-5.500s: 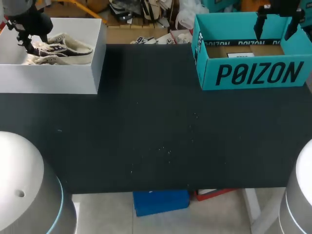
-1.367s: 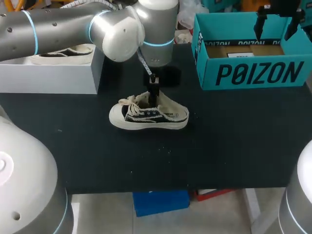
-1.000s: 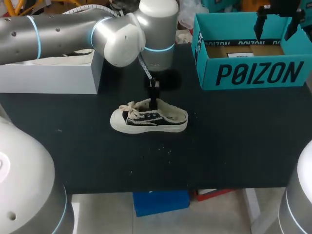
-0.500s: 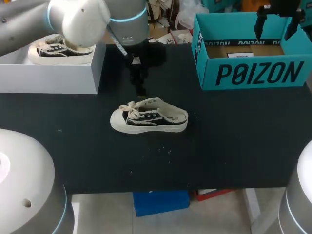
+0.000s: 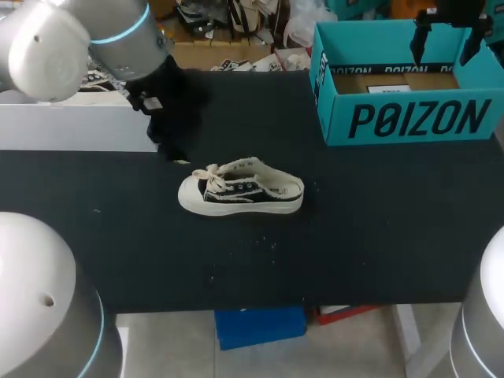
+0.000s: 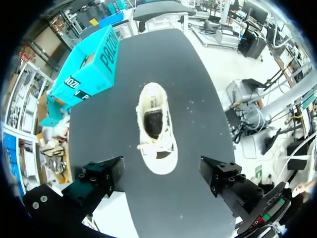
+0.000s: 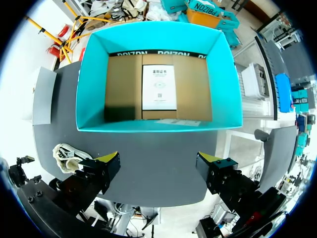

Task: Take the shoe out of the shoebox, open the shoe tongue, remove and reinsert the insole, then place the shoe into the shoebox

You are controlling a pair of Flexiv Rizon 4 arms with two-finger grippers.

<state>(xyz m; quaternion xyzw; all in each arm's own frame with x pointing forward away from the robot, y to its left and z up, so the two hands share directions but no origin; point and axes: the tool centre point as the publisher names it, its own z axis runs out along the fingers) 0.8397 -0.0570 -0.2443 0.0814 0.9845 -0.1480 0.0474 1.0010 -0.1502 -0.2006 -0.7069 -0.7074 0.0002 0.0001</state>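
A small black-and-cream sneaker [image 5: 240, 193] stands upright on the black table [image 5: 354, 236], toe to the left, laces tied. My left gripper [image 5: 172, 146] hangs open up and to the left of it, touching nothing. In the left wrist view the shoe [image 6: 156, 124] lies ahead of the open left gripper [image 6: 162, 168], apart from both fingers. The teal shoebox [image 5: 409, 118] stands at the back right. My right gripper [image 5: 447, 43] hovers open above it. The right wrist view looks down past the right gripper [image 7: 158, 161] into the shoebox [image 7: 153, 37], which holds only a paper card [image 7: 159, 87].
A white box [image 5: 79, 130] stands at the back left, largely hidden by my left arm [image 5: 79, 35]. In the right wrist view the sneaker [image 7: 67, 152] shows beside the gripper's finger. Bare table lies in front of and to the right of the shoe.
My left gripper opened, let go of the sneaker and drew back to the left toward the white box. The sneaker stays on the table. The right arm has not moved.
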